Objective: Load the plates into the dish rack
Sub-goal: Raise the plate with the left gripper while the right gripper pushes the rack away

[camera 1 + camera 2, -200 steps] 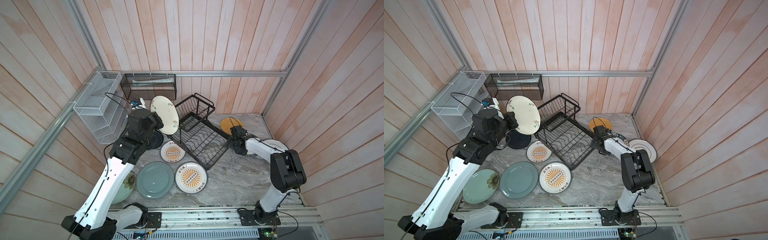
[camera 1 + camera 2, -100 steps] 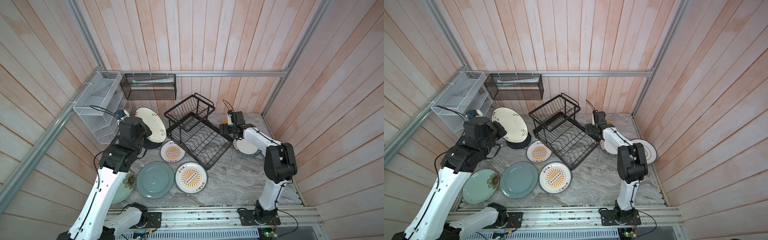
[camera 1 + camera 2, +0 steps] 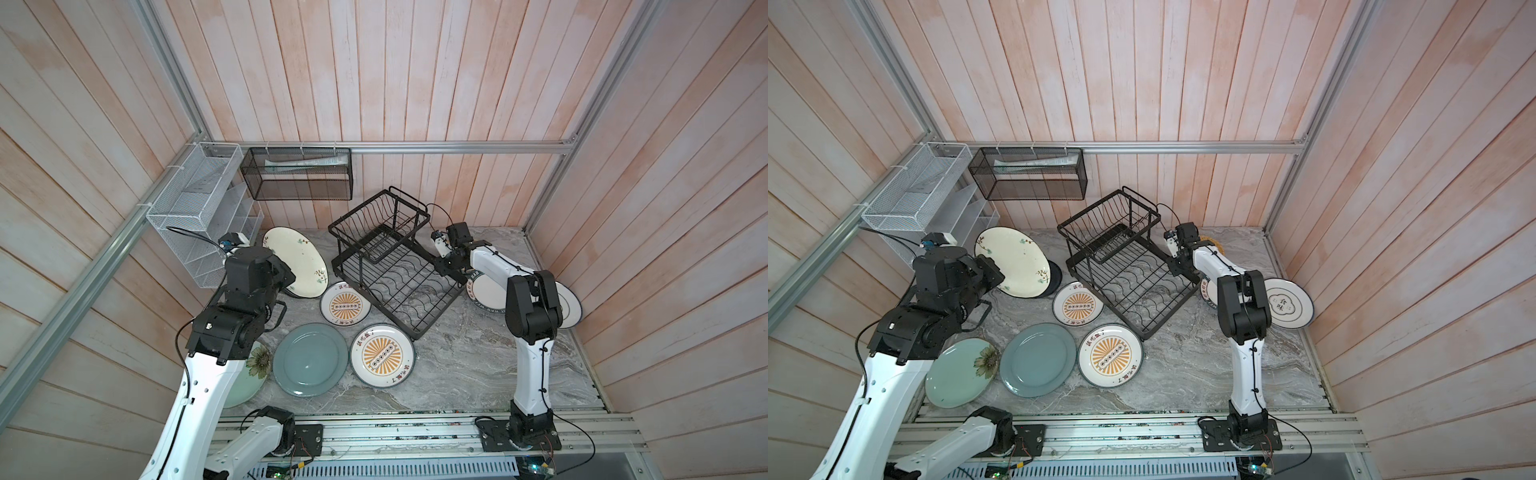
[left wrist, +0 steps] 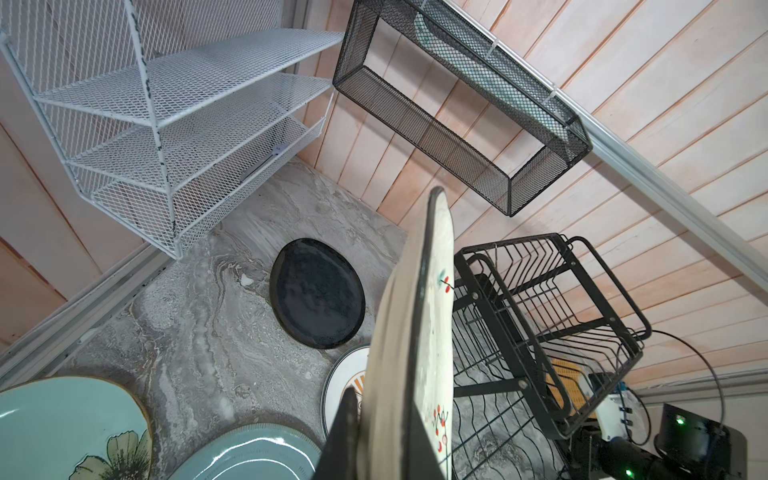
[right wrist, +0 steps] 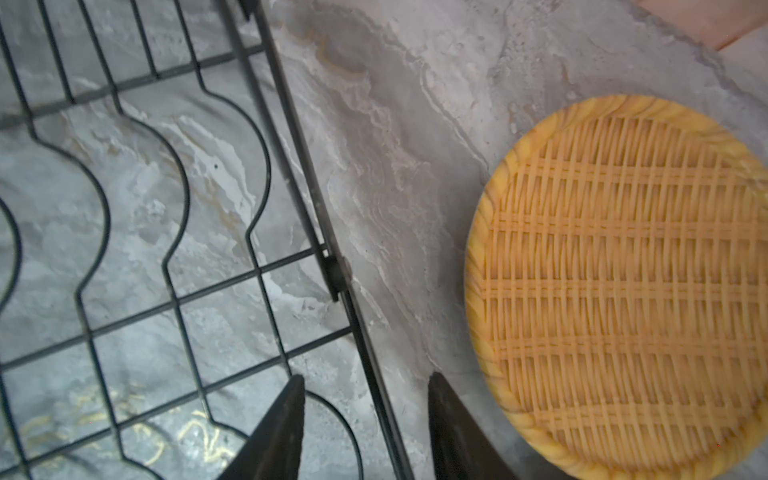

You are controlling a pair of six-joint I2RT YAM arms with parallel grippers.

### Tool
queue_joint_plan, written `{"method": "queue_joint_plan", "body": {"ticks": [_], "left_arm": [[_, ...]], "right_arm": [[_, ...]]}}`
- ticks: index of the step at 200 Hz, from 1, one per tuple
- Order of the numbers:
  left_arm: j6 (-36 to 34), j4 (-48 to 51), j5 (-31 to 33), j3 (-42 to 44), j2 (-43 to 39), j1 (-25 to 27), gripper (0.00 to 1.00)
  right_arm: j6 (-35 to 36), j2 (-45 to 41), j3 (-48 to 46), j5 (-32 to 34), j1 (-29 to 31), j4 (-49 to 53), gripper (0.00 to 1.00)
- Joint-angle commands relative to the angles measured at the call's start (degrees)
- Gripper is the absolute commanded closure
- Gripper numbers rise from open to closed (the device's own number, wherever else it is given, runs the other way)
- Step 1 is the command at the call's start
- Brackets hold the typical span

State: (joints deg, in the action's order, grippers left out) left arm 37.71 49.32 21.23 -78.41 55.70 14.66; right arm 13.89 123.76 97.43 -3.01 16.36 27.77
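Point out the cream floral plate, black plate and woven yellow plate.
cream floral plate [image 3: 296,259]: a top view, face centre.
black plate [image 4: 318,293]: left wrist view, face centre.
woven yellow plate [image 5: 623,291]: right wrist view, weave middle.

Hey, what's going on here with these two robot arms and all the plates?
The left claw is shut on a cream plate, held on edge above the table beside the dish rack. The right claw straddles the rack's side rail, jaws apart and not gripping it. The other plates, such as the grey-blue plate and the woven yellow plate, lie flat on the table; none is racked yet.
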Motion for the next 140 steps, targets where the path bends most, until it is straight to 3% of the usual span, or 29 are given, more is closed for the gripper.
{"method": "queue_joint_plan", "body": {"ticks": [1,45,140], "left_arm": [[-0.4,-4.8,0.0,-0.5,-2.3,-0.5,1.0],[-1.3,-4.7,-0.2,-1.2,-2.1,-0.5,1.0],[-2.8,-5.3,-1.4,-2.7,0.4,-0.7,1.0]], "right_arm": [[1.1,1.1,1.8,-2.4,0.2,3.6,0.67],[0.8,-1.4,-1.9,-1.4,0.2,2.2,0.82],[-1.4,-3.9,-6.8,1.3,-1.8,0.8,0.98]]}}
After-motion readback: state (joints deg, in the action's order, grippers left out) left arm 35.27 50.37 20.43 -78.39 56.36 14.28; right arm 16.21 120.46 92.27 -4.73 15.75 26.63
